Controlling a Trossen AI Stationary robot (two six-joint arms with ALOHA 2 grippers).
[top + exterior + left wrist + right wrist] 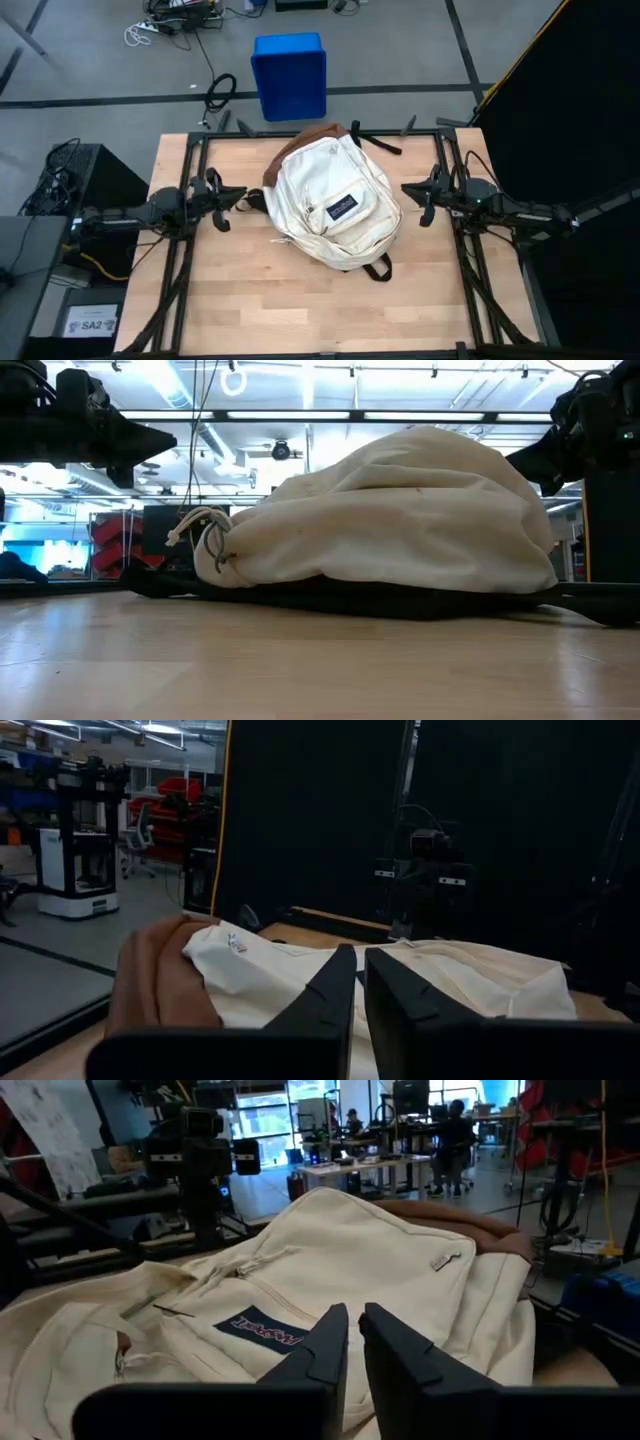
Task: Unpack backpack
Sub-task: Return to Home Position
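Observation:
The cream-white backpack (330,205) lies flat on its back in the middle of the wooden table (250,300), its brown base (318,137) toward the far edge and the dark logo patch (342,207) facing up. Dark straps stick out from under it at the near side (378,270) and far side (375,142). My left gripper (238,200) hovers left of the backpack, shut, touching nothing. My right gripper (408,190) hovers right of it, shut, also touching nothing. The right wrist view shows the patch (258,1330) and zipper pulls (445,1260).
A blue bin (290,75) stands on the floor beyond the table's far edge, with cables near it. Bare wood lies in front of the backpack toward the near edge. A black curtain (570,90) stands at the right.

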